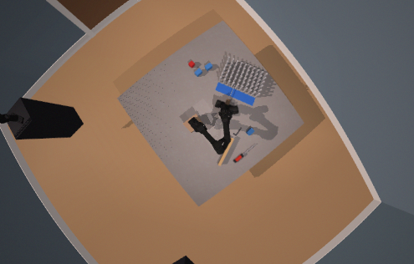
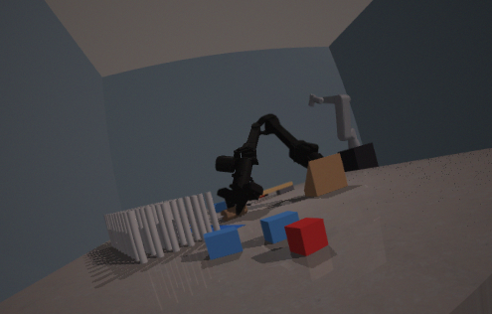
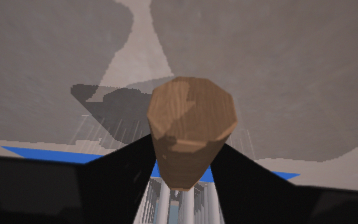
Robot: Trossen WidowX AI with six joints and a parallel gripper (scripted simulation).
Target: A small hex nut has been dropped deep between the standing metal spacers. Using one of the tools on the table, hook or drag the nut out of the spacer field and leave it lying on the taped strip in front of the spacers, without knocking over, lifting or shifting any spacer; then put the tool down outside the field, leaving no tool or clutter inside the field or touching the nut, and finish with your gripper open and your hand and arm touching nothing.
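My gripper (image 1: 228, 101) (image 2: 240, 209) (image 3: 184, 139) is shut on the thick wooden handle (image 3: 192, 112) (image 2: 231, 214) of a tool, low in front of the spacer field. The fingers press on both sides of the handle. The tool's thin shaft is hard to make out; something thin crosses the blue strip in the top view. The blue taped strip (image 1: 247, 99) (image 3: 50, 154) lies between the gripper and the spacers. The pale metal spacers (image 1: 244, 75) (image 2: 166, 226) (image 3: 188, 205) stand upright in dense rows. The nut cannot be made out in any view.
A red block (image 1: 191, 63) (image 2: 307, 235) and two blue blocks (image 1: 208, 66) (image 1: 198, 72) lie beside the field. Another blue block (image 1: 250, 131), a red-handled tool (image 1: 238, 158), a small dark hooked piece (image 1: 237, 133) and a long wooden bar (image 1: 226, 152) lie near the arm.
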